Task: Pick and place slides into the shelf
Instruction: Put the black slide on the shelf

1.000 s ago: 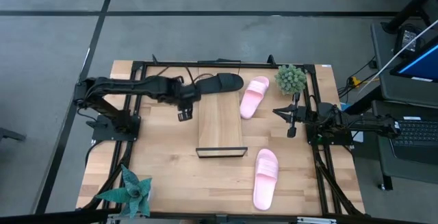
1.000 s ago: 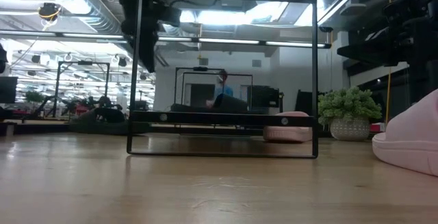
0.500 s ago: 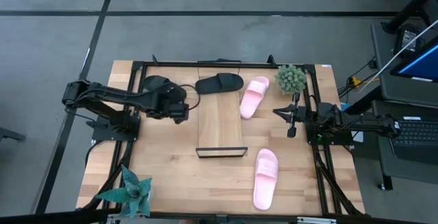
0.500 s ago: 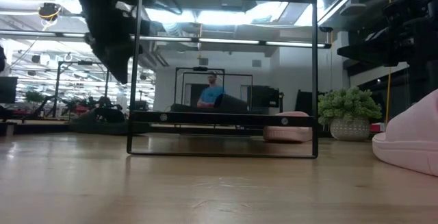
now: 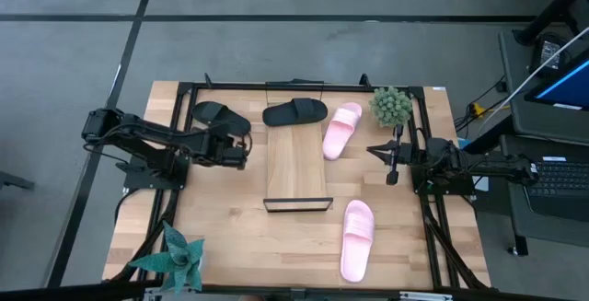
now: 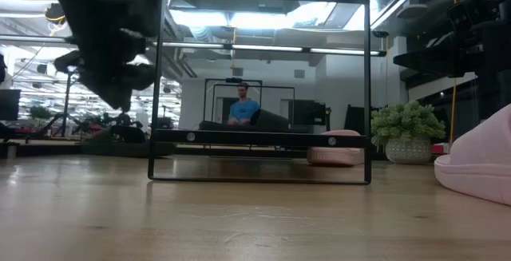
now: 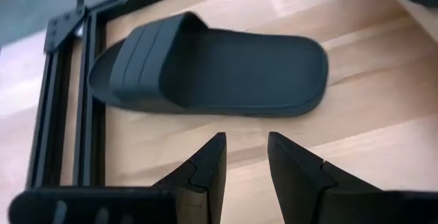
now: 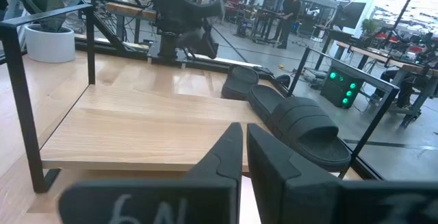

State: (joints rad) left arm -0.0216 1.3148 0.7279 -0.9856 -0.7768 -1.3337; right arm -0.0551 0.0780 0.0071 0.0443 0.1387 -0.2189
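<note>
Slides lie scattered on the counter around the shelf (image 5: 296, 165), and only one has reached it: a black slide (image 5: 294, 112) rests across the shelf's far end, by the wire rail there. The other black slide (image 5: 212, 114) sits on bare counter toward the far left corner, well clear of the shelf's left long edge. One pink slide (image 5: 341, 130) lies just off the shelf's right long edge near its far end. The second pink slide (image 5: 357, 238) lies toward the near right corner, past the shelf's near rail.

The left gripper (image 5: 236, 149) is plainly the nearer arm to the loose black slide. In the left wrist view its jaws are released, with a clear gap between the fingers (image 7: 209, 164), and that slide (image 7: 212, 66) lies directly ahead of them. The slide's long axis runs crosswise to the gripper's reach, so the fingers face its long side edge, strap end to one side and heel to the other. A short advance should let them close across the sole.

The right gripper (image 5: 390, 163) waits at the counter's right edge beside a potted plant (image 5: 391, 106), its jaws nearly closed on nothing.
</note>
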